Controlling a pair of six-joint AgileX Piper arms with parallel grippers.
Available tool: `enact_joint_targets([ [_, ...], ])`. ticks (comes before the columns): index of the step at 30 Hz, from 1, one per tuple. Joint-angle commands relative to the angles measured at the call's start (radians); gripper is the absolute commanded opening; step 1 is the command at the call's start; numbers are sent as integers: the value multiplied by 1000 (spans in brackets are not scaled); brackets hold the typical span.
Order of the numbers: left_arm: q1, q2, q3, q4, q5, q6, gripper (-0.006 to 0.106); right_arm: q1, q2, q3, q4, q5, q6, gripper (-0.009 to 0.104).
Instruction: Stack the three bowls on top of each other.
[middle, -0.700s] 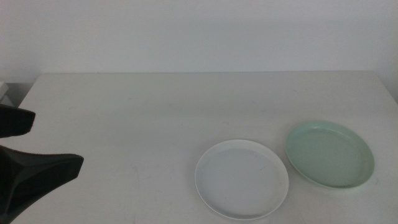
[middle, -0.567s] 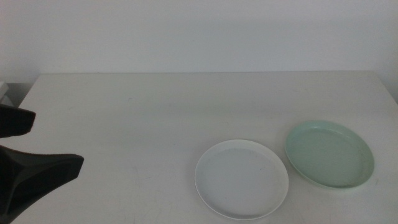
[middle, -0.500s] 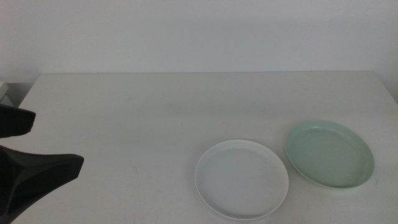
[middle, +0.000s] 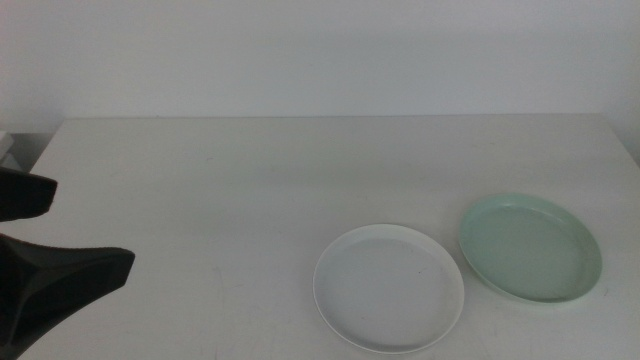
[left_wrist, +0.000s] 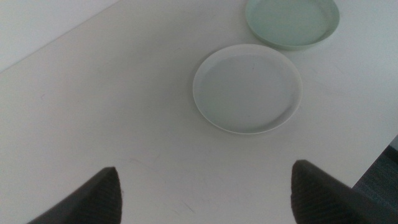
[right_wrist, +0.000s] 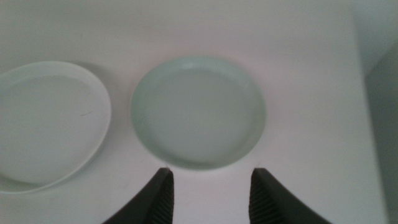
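Nothing stacked yet: white bowl (middle: 389, 287) beside green bowl (middle: 531, 248), no third seen; left gripper (left_wrist: 205, 196) and right gripper (right_wrist: 210, 193) both spread, empty.

A broad white table (middle: 250, 190) with a matte top fills most of the scene, its far edge meeting a plain pale wall (middle: 320, 50), while a strip of dark floor (left_wrist: 382, 180) shows past its near right corner and a small pale object (middle: 6, 145), too cut off to identify, sits at its far left.
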Motion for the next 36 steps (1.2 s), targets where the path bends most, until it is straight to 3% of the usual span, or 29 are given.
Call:
enact_joint_targets([
  [1,-5,1,-22,-4,-67,-7,105,-5,98,-111,-4,29,93,33],
  [8,-5,1,-22,-4,-67,-7,105,-5,338,-314,2,164,182,33],
  [15,-5,1,-22,-4,-67,-7,105,-12,450,-347,6,130,181,33],
  [21,-5,1,-22,-4,-67,-7,105,-101,567,-392,29,135,181,33],
  [29,-5,1,-22,-4,-67,-7,105,-122,767,-488,-64,127,185,33],
  [36,-5,1,-22,-4,-67,-7,105,-122,912,-535,-80,108,200,33],
])
